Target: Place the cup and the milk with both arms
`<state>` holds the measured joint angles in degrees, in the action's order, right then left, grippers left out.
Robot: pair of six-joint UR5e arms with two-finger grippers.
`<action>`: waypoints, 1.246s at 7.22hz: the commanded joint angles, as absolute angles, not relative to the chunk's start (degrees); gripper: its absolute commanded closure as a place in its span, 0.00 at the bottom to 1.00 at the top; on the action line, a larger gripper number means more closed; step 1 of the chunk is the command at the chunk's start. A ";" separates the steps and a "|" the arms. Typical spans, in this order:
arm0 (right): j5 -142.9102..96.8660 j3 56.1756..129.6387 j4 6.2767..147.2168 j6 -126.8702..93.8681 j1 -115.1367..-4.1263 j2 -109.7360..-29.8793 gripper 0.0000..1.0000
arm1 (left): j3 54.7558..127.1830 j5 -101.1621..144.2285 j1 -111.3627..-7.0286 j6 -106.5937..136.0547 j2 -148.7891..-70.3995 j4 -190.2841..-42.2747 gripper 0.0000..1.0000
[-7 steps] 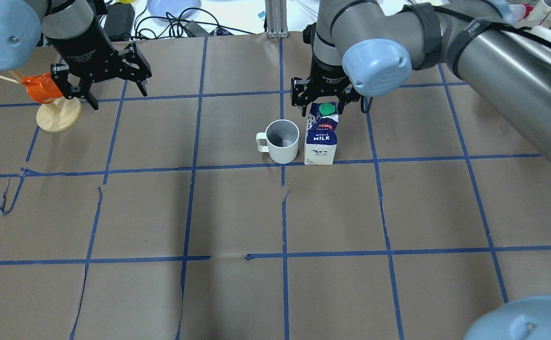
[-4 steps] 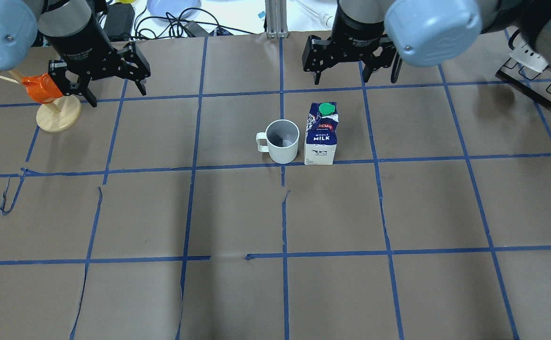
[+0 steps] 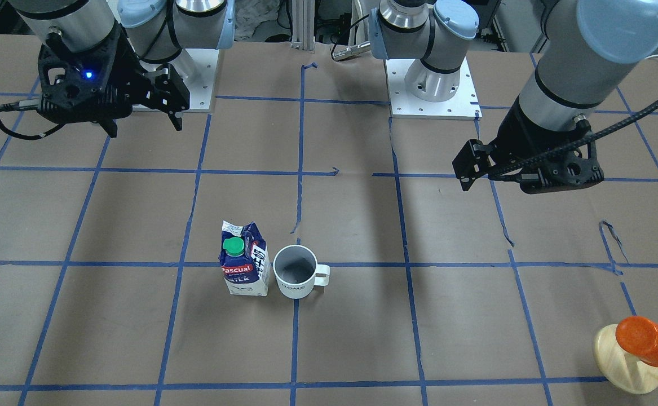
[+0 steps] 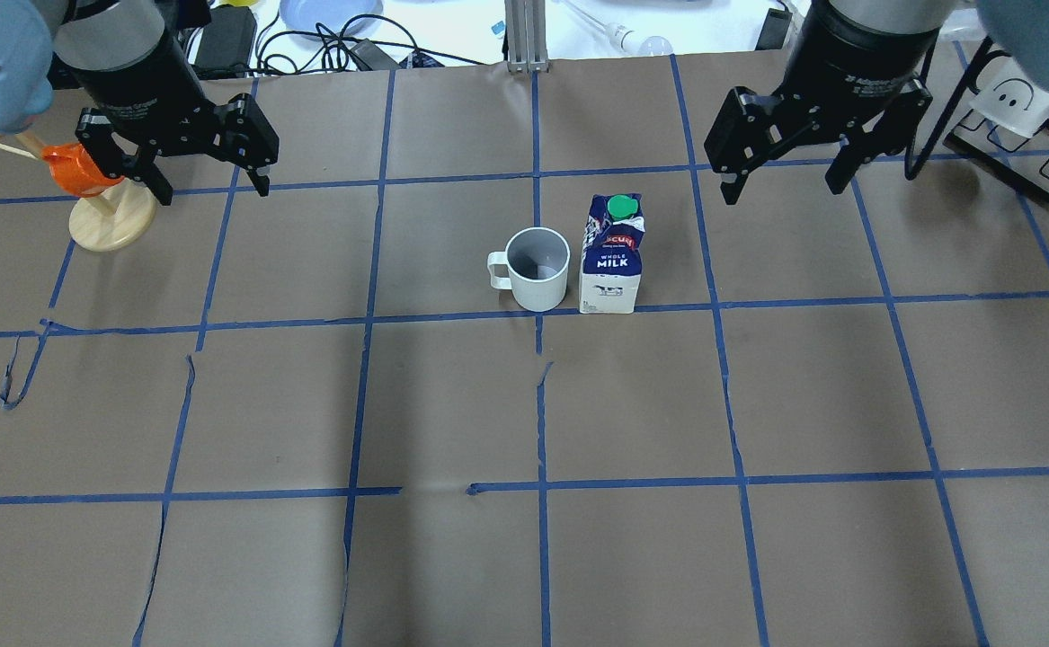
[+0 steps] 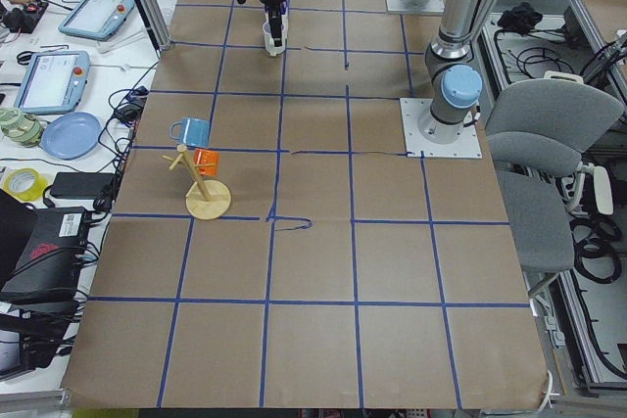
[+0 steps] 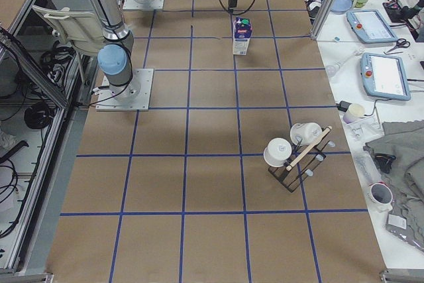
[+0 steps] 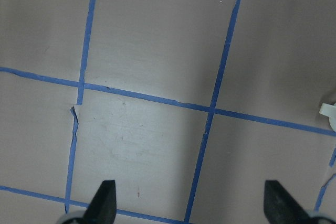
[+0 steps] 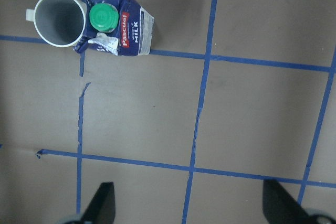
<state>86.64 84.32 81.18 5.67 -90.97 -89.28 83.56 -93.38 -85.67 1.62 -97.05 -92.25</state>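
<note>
The white cup point(image 4: 537, 268) stands upright near the table's middle, handle pointing to the robot's left. The blue-and-white milk carton point(image 4: 612, 256) with a green cap stands upright against its right side. Both also show in the front view as the cup point(image 3: 296, 272) and the milk point(image 3: 244, 268), and in the right wrist view as the cup point(image 8: 60, 19) and the milk point(image 8: 116, 30). My right gripper point(image 4: 782, 184) is open and empty, raised to the right of the milk and a little nearer me. My left gripper point(image 4: 212, 184) is open and empty, far left of the cup.
A wooden stand point(image 4: 111, 220) with an orange cup point(image 4: 79, 169) sits well to the left of the left gripper. A black rack with white cups point(image 4: 1018, 99) stands at the far right edge. Brown paper with a blue tape grid covers the table point(image 4: 542, 539).
My right gripper has moved from just over the milk carton back and to the right, staying open. The left gripper shifted slightly left. Cup and milk have not moved.
</note>
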 commanded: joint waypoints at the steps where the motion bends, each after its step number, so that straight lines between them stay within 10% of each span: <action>1: 87.44 85.87 80.86 6.15 -90.35 -91.23 0.00 | 83.67 -93.60 -85.87 1.41 -96.16 -93.42 0.00; 9: 90.62 85.96 87.19 -3.87 -90.44 -90.88 0.00 | 84.64 -93.78 -85.78 1.93 -95.54 -93.87 0.00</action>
